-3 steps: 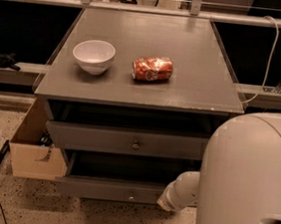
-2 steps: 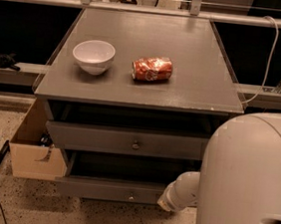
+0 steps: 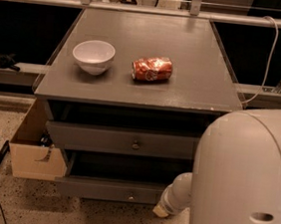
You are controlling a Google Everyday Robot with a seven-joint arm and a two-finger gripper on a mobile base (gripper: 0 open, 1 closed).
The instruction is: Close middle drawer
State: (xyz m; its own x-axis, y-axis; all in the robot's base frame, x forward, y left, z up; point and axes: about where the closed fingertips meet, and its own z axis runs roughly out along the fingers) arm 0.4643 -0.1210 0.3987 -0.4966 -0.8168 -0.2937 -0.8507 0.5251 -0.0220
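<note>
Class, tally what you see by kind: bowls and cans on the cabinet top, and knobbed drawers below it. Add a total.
Bowls: 1, white bowl
Cans: 1, crushed red can
Drawers: 2, upper drawer and middle drawer
Total: 4
The gripper is in view at the arm's end, by the middle drawer's right end.

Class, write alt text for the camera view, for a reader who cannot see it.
The middle drawer of a dark cabinet stands pulled open, a white robot arm segment beside its right end; the gripper is visible at its end. A white bowl and a crushed red can sit on its top.
</note>
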